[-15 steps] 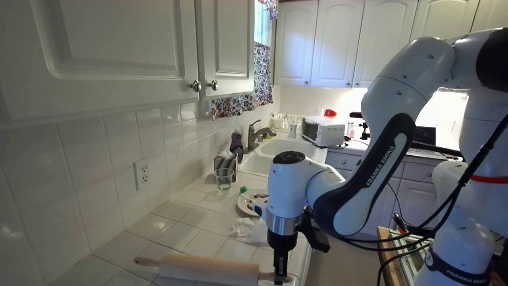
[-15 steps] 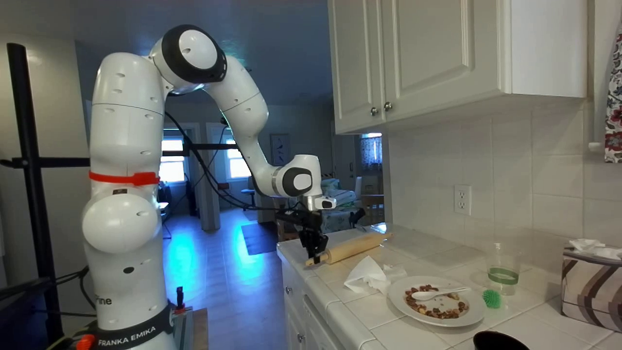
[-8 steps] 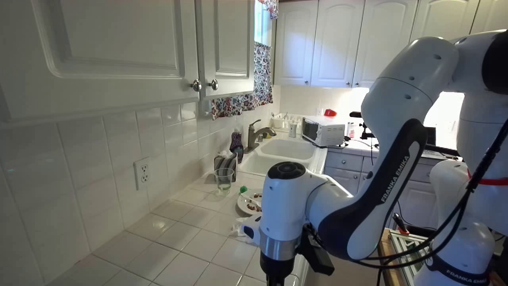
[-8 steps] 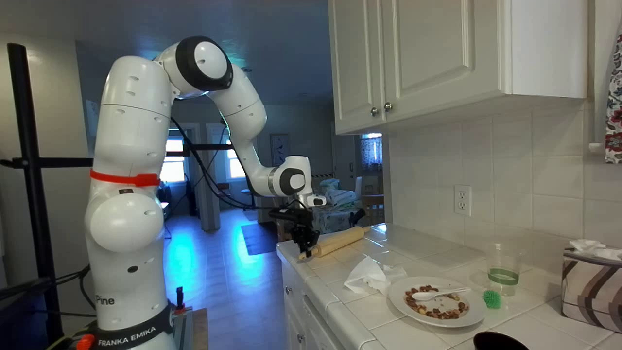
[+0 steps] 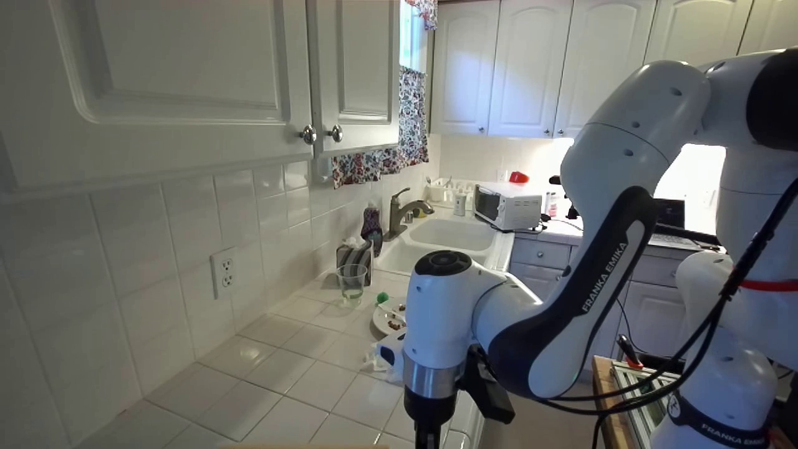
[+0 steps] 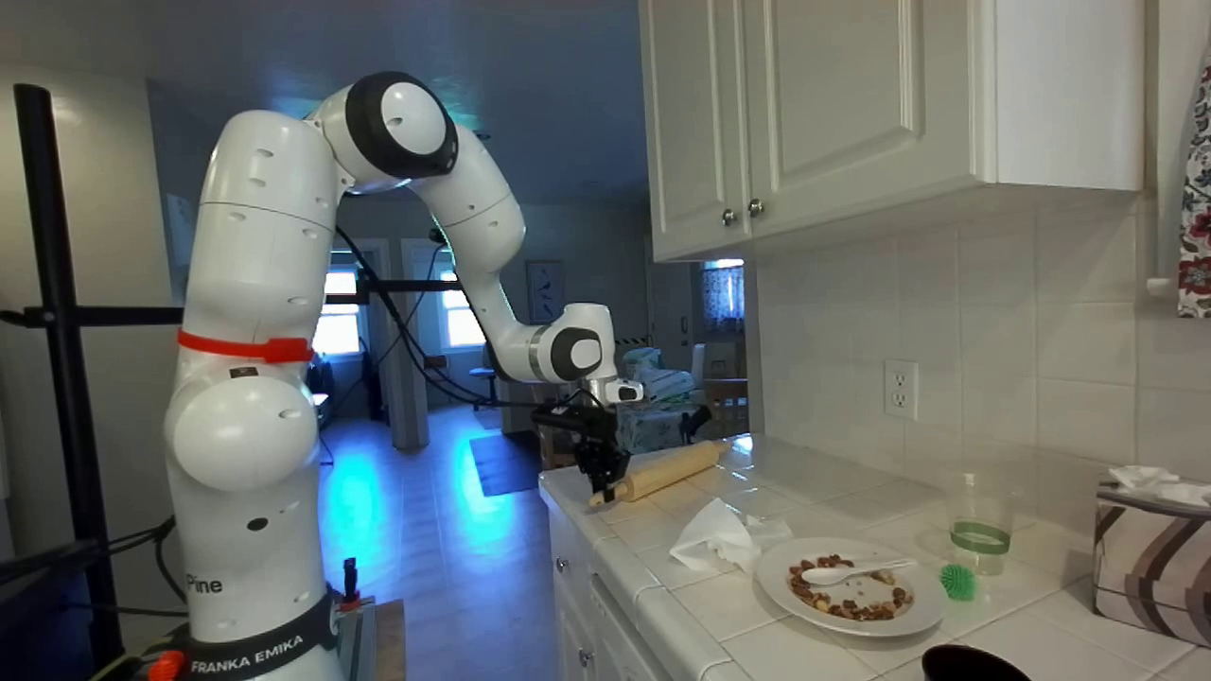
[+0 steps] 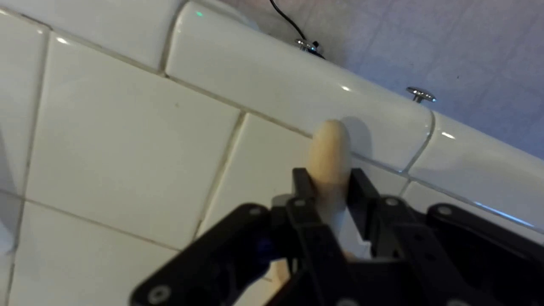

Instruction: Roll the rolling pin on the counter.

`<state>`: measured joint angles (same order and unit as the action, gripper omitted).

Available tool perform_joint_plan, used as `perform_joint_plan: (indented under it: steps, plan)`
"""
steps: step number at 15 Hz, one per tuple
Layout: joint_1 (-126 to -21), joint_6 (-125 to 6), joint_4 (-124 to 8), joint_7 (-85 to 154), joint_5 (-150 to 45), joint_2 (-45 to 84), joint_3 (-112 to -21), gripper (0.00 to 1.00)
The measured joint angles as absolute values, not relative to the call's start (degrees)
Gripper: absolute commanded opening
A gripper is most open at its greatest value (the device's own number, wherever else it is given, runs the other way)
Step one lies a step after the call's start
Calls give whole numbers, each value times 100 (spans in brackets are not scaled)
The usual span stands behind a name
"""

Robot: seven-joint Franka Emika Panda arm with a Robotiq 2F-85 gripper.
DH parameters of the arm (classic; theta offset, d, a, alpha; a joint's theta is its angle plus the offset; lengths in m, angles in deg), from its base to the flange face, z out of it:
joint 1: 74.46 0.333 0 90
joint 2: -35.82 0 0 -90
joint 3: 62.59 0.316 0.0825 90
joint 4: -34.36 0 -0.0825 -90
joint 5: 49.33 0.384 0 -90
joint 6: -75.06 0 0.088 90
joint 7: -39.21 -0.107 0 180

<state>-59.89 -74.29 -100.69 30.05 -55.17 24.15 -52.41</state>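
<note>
Eased rolling pin (image 6: 673,471) slightly back toward plate (image 6: 774,579) | held handle (image 7: 330,148) pinched between nearly closed jaws | likely began a return roll

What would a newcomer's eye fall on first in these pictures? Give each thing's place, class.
Probably the big white robot arm, dominating the left of an exterior view. Its gripper clasps one handle of the rolling pin near the edge of the counter. Nearer that camera sits a white plate of brown bits.
</note>
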Motion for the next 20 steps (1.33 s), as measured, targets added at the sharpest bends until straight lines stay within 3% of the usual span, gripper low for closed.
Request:
perform_joint_plan:
  steps: [20]
  plan:
    - [-6666, -7515, -10908, 2149, -3846, 3010, -5619, 7]
